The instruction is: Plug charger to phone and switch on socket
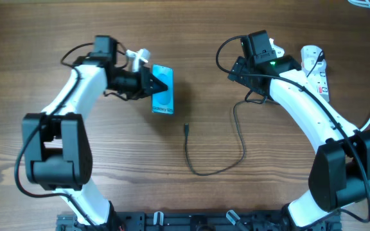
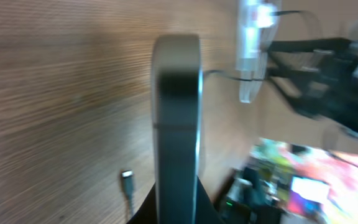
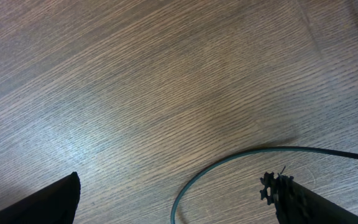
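We have the phone (image 1: 162, 96) in the left pincer (image 1: 154, 83), whose jaws are clamped on it about midway along one long side. The left wrist view shows it edge-on, a thin, dark, glossy slab. Whether its far edge touches the counter (image 1: 108, 160) we cannot tell.

We judge the phone rigid, light and slick along its sides, with a glass face that would not take a knock. A hold across the two long edges suits it, and it must leave the port end free. We cannot make out the port from here.

The charger (image 1: 239, 144) lies loose on the counter. It runs from under the right arm, loops toward the near edge and rises to its plug (image 1: 186, 128), which sits near the phone but apart from it. We judge the cable limp and nearly weightless, so a hold far back would let the tip droop and wander. The stiff body just behind the metal tip is the place to take it.

The right pincer (image 3: 176, 202) stands wide apart and holds nothing, hovering above a curve of the cable, well away from the plug.

The socket (image 1: 317, 69) rests at the far right of the counter, beside the right arm. It is hard plastic, and we think its small switches call for a fingertip press.

We see no container in any view.
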